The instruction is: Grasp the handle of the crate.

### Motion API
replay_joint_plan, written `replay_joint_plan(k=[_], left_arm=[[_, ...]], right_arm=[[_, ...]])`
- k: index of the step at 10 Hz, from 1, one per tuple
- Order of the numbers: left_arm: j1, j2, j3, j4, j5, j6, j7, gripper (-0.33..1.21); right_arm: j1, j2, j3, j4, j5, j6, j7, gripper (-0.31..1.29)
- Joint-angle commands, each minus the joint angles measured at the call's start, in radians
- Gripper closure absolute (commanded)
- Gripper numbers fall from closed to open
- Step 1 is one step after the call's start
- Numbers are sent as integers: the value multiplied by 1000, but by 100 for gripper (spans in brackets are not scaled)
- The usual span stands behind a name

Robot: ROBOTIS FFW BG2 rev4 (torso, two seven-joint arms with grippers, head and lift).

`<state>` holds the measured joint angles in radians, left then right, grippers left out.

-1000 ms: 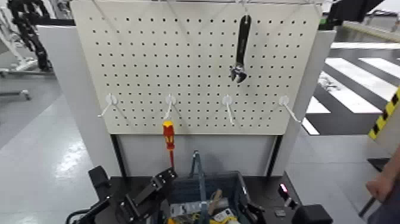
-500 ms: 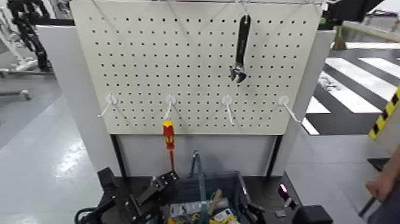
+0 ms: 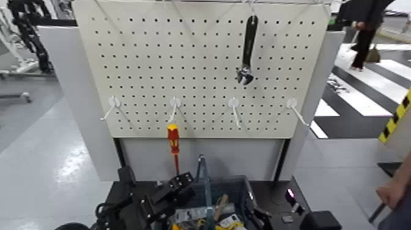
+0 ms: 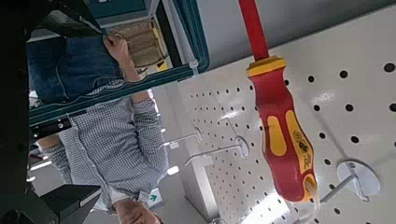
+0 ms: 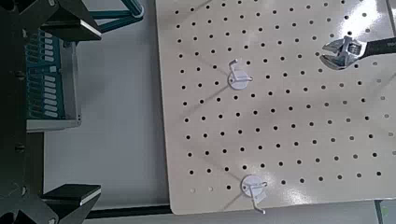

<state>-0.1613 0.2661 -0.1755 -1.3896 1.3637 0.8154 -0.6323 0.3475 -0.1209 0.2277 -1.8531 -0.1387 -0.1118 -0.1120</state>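
The dark blue-grey crate (image 3: 235,191) sits at the bottom middle of the head view, below the pegboard, with several tools in it. Its thin teal-grey handle (image 3: 202,174) stands upright over the middle. My left gripper (image 3: 177,185) is just left of the handle, at the crate's left rim, apart from the bar. In the left wrist view the left gripper (image 4: 84,110) is open and empty, and the crate's teal rim (image 4: 112,91) shows beyond it. My right gripper (image 5: 79,110) is open and empty, facing the pegboard, with the crate (image 5: 47,75) beside it.
A white pegboard (image 3: 153,67) stands behind the crate. A red-and-yellow screwdriver (image 3: 174,142) hangs right above my left gripper and a black wrench (image 3: 248,49) hangs higher right. A person's hand (image 3: 391,192) is at the right edge. Another person (image 3: 364,24) stands far back right.
My left arm has moved right, bringing its gripper closer to the crate's handle. A person has come into view at the far back right. The crate has not moved.
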Motion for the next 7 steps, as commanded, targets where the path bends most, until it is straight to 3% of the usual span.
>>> replay_joint_plan(k=[1,5,7], left_arm=[[-67,1,-52,73,0,-7,-23,11],[-139,-18,-127,172,20,-55,-80,13],[-153,-19,-147,202,25,-65,-92,32]], right_arm=[[-5,-3,4,8,-10,-8,0,15],[-8,-6,9,14,-16,-16,0,15],[-10,-6,10,15,-21,-20,0,15]])
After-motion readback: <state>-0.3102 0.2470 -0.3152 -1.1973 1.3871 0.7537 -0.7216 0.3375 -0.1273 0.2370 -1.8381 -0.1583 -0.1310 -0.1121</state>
